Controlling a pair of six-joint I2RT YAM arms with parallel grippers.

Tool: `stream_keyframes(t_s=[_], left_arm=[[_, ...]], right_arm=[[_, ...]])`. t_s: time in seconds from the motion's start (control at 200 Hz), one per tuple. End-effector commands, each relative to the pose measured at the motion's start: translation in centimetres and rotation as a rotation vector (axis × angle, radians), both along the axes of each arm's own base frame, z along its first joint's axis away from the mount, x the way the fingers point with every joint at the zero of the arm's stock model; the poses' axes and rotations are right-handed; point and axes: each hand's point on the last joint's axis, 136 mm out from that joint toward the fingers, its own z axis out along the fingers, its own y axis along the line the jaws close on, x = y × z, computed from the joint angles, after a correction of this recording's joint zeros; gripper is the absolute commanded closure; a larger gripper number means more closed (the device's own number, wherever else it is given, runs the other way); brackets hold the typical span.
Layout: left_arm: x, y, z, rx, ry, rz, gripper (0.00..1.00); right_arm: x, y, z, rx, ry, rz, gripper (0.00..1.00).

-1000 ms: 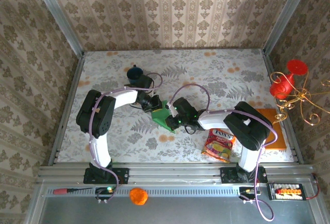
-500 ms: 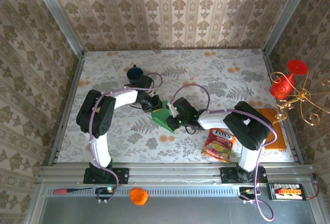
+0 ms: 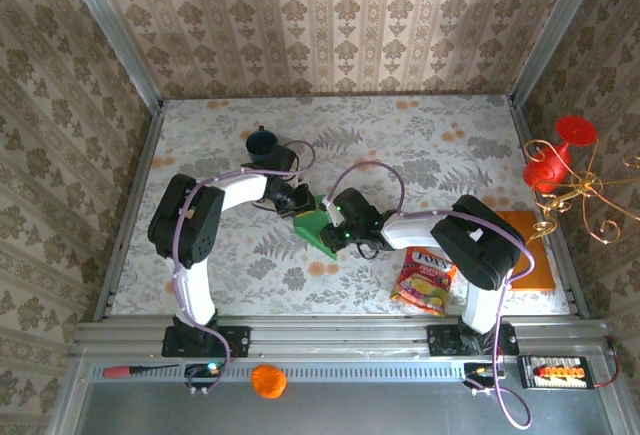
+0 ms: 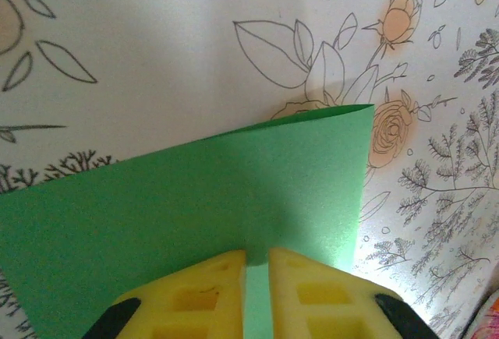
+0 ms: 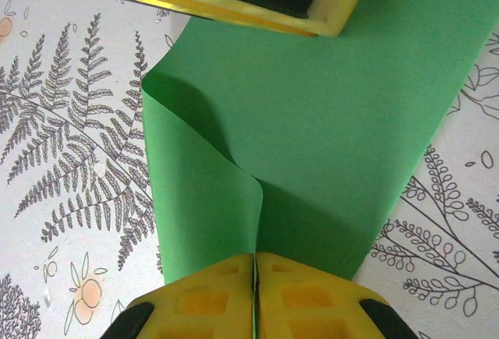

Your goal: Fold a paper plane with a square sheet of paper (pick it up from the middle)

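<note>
- Paper: a thin bright-green square sheet of paper (image 3: 312, 225) sits near the middle of the white flower-printed table cover (image 3: 440, 145), caught between the tips of the two arms; it is bent, not flat
- Left gripper (image 3: 302, 206) reaches in from the far left side of the sheet; in the left wrist view its yellow foam pads (image 4: 204, 286) stand almost together with a thin strip of green between them, so it is slightly open over the paper
- From that same view the sheet slopes away from the pads, and its far edge runs straight to a corner at the upper right, with the printed cover beyond
- Right gripper (image 3: 333, 235) comes in from the right; in the right wrist view its yellow pads (image 5: 209, 296) are pressed tight together, pinching the paper where a flap curls over from the left and meets the rest of the sheet
- Across the top of the right wrist view, the other arm's yellow-padded finger sits at the sheet's far edge
- Dark-blue mug (image 3: 262, 141) stands beyond the left gripper, apart from the paper
- Colourful snack packet (image 3: 425, 281) lies nearer the front, beside the right arm
- Flat orange-brown board (image 3: 532, 250) lies at the right edge of the table, partly behind that arm
</note>
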Motion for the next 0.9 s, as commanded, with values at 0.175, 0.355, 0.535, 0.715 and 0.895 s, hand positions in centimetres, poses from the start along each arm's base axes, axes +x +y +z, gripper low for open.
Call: stream_keyframes(t_s=[0.175,0.355,0.535,0.715,0.895], left_arm=[[1.0,2.3,2.7,-0.015,-0.09,0.099,0.81],[0.5,3.1,1.4,-0.035,-0.036,0.104,0.82],[0.2,2.3,0.6,-0.044,-0.01,0.084,0.84],[0.5,2.5,1.3,-0.031,-0.027,0.104,0.85],[-0.3,3.8,3.3,-0.008,-0.072,0.158,0.85]], right_arm=[[-0.7,-1.2,-1.7,-0.086,0.12,-0.05,0.9],[-0.5,-1.4,-1.2,-0.089,0.138,-0.09,0.89],[-0.2,-1.3,-0.7,-0.085,0.131,-0.104,0.89],[-0.1,-1.5,-1.0,-0.105,0.14,-0.11,0.89],[0.9,-1.7,-1.1,-0.112,0.137,-0.17,0.89]])
